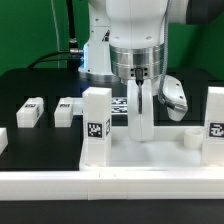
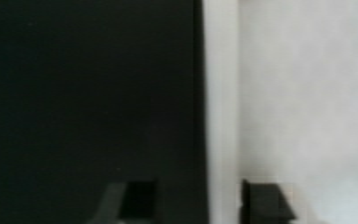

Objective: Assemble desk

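The white tabletop (image 1: 150, 155) lies near the front with its sockets up. One tagged white leg (image 1: 97, 125) stands in its corner at the exterior view's left, and another (image 1: 215, 115) at the right. A short round socket (image 1: 192, 137) shows near the right leg. Two loose tagged legs (image 1: 30, 112) (image 1: 68, 110) lie on the black table. My gripper (image 1: 142, 128) points straight down at the tabletop's far edge. In the wrist view the gripper (image 2: 202, 202) is open and straddles the edge of the white tabletop (image 2: 309, 100), with one dark fingertip (image 2: 140, 200) over the black table.
The marker board (image 1: 121, 104) lies behind the gripper, partly hidden by it. A long white rail (image 1: 110, 187) runs along the front. A cable hangs at the back at the exterior view's left.
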